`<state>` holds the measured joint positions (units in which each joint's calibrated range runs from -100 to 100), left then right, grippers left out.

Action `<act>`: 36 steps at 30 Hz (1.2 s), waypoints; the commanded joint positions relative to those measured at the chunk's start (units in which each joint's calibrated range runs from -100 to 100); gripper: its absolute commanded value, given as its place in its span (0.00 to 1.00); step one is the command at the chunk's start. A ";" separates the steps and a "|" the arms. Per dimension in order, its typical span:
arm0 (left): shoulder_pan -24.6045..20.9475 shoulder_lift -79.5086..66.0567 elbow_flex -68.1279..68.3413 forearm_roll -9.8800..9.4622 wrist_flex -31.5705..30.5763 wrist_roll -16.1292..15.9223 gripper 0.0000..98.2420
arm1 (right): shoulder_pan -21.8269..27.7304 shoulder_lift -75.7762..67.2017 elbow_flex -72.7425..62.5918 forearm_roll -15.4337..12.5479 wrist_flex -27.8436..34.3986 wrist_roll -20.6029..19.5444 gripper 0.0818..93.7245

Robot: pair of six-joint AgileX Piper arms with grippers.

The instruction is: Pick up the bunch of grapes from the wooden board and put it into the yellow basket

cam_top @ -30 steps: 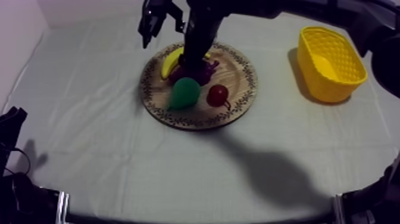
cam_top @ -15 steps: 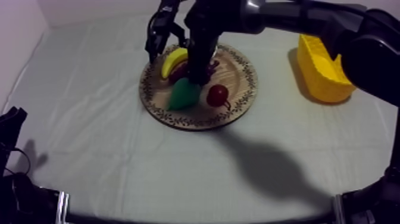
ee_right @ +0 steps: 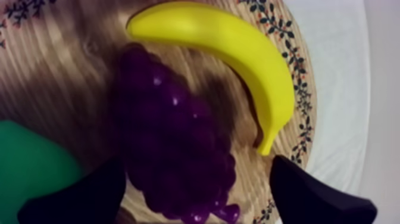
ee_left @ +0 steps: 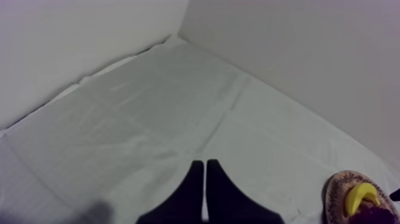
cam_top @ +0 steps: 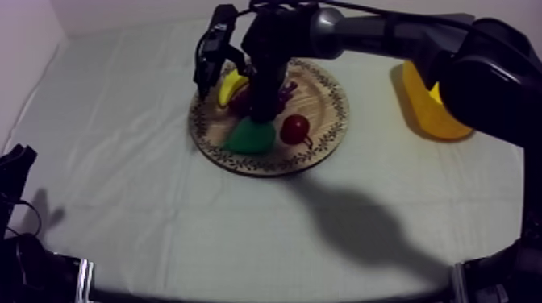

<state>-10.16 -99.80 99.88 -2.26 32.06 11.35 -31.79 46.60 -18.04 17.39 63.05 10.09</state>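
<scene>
The bunch of grapes (ee_right: 172,149) lies on the wooden board (cam_top: 323,121), beside the banana (ee_right: 238,53), not yet lifted. The right tool (ee_right: 196,167) is spread, straddling the grapes. Closing, lifting and carrying to the yellow basket (cam_top: 427,113), well right of the board, are still to do. The left tool (ee_left: 204,179) is pressed together.

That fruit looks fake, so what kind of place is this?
Probably a robot test lab: a black robot arm over toy fruit on a wooden board, a cloth-covered table, bare walls.
</scene>
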 commanded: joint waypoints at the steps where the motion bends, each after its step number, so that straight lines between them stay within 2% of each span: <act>1: -0.01 -0.03 0.01 -0.01 0.04 0.01 0.00 | -0.16 0.47 -0.60 -0.37 0.25 0.00 0.82; 18: -0.01 -0.03 0.01 -0.01 0.04 0.01 0.00 | -0.10 6.61 -5.48 -0.76 -0.30 0.53 0.70; 36: -0.01 -0.03 0.01 -0.01 0.04 0.01 0.00 | 0.47 7.74 -4.15 -0.40 -1.16 0.14 0.65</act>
<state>-10.16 -99.80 99.88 -2.26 32.06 11.35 -31.36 54.43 -22.80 16.70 61.47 10.30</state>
